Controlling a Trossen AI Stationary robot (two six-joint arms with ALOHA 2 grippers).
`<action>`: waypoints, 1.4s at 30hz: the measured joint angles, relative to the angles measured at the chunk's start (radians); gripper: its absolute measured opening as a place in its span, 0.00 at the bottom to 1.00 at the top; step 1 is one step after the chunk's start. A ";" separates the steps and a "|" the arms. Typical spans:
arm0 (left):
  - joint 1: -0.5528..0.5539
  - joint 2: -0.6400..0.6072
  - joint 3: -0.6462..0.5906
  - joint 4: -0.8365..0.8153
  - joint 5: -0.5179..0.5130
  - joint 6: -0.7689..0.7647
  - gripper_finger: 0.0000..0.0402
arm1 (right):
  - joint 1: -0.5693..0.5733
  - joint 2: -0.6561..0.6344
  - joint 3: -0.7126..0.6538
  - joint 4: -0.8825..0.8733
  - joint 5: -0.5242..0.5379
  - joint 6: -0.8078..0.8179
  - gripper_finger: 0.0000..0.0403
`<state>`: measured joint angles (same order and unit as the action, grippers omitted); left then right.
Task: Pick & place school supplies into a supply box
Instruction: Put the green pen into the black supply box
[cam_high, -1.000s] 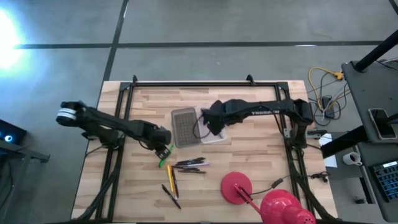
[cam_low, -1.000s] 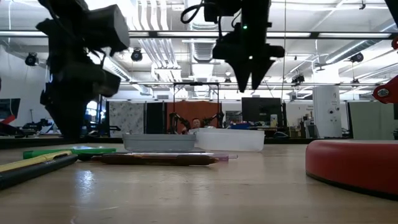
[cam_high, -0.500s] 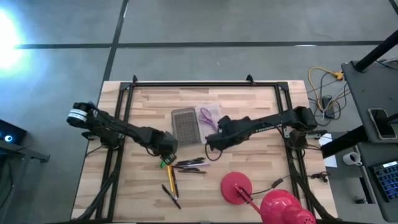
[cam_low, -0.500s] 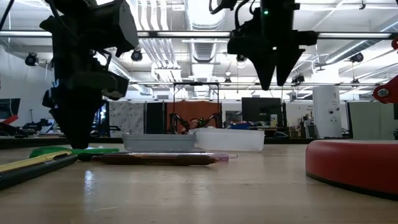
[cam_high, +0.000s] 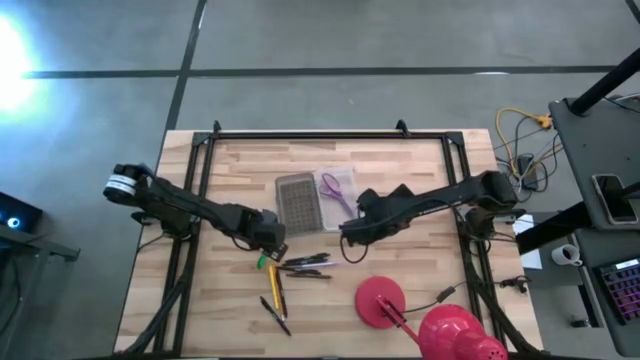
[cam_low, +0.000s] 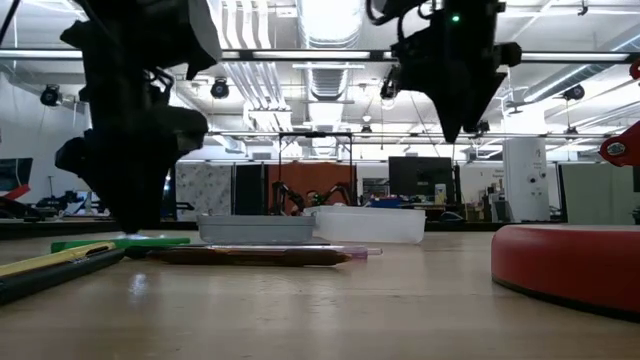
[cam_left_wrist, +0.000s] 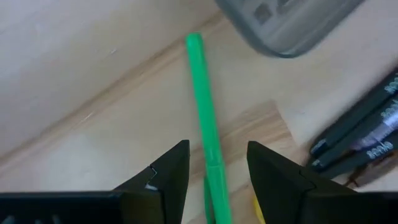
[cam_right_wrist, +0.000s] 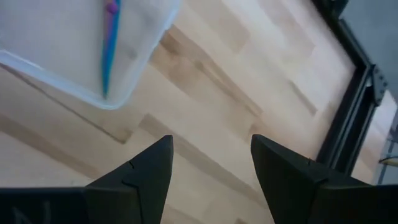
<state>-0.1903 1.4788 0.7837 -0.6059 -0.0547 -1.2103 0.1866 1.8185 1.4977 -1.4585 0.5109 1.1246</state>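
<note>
**Green marker straddled, fingers not yet closed**

The green marker (cam_left_wrist: 205, 118) lies flat on the wooden table (cam_high: 400, 170) just left of centre in the high view, at the left edge of the loose pile of pens (cam_high: 303, 265). The left gripper (cam_left_wrist: 217, 171) sits low over it, released, one finger on each side of the barrel and neither visibly touching it. To grasp well, I judge it should settle until the tips nearly meet the wood, keep the barrel centred, then close squarely across it so the marker cannot roll or skew towards the dark pens close by.

The supply box (cam_high: 345, 205) sits open at centre frame, its grey lid (cam_high: 297, 203) beside it and the purple scissors (cam_high: 335, 188) already inside. The right gripper (cam_high: 350, 232) hovers just below the box, spread wide and empty. The red lamp (cam_high: 380, 302) stands at lower right, well apart.
</note>
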 joint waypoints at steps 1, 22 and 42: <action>-0.001 0.006 0.000 0.000 0.001 -0.013 0.36 | 0.002 -0.011 -0.016 0.001 0.009 0.001 0.52; -0.005 0.079 0.001 -0.007 0.037 -0.082 0.04 | 0.006 -0.268 -0.414 0.166 0.008 0.166 0.52; 0.085 -0.231 0.000 0.559 -0.235 -0.218 0.04 | 0.007 -0.390 -0.558 0.399 0.021 0.204 0.52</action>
<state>-0.1055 1.2481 0.7841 -0.0473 -0.2901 -1.4281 0.1936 1.4281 0.9398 -1.0598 0.5314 1.3284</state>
